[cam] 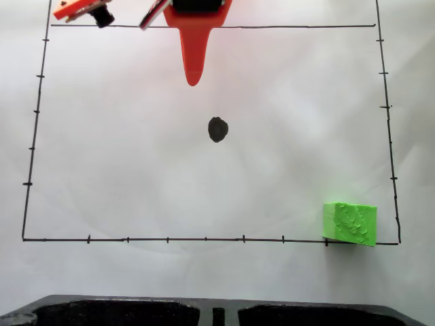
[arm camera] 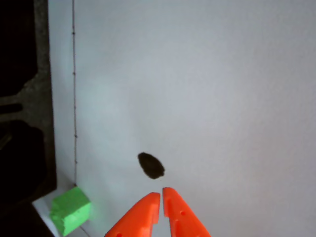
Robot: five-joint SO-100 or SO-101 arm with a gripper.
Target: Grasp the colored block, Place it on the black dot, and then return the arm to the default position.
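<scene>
- One green block [cam: 350,223] is seen in the fixed view at the lower right corner of the drawn frame [cam: 34,136], sitting across the bottom line, well apart from the black dot [cam: 217,129] in the middle of the white paper [cam: 122,163].
- At the top edge of that view the orange gripper [cam: 194,76] is seen, nearer to the dot than to the block; in the wrist view its two fingers [arm camera: 140,217] are seen pressed together at the tips, with nothing held between them.
- Nothing has been grasped yet, so the whole pick and place is judged still to be done.
- A likely fault — the fingers must be spread before the descent, or the block would be pushed instead of taken.
- The block sits at the far corner from the arm, so a long reach is called for; a slightly off approach could nudge it off the paper towards the dark tray [cam: 115,314] at the bottom edge.
- The bumpy top face may be uneven to grip, so a skewed hold and a crooked drop beside the dot are possible.
- Two hollows are made out in that dark tray; whether anything is in them cannot be told.
</scene>
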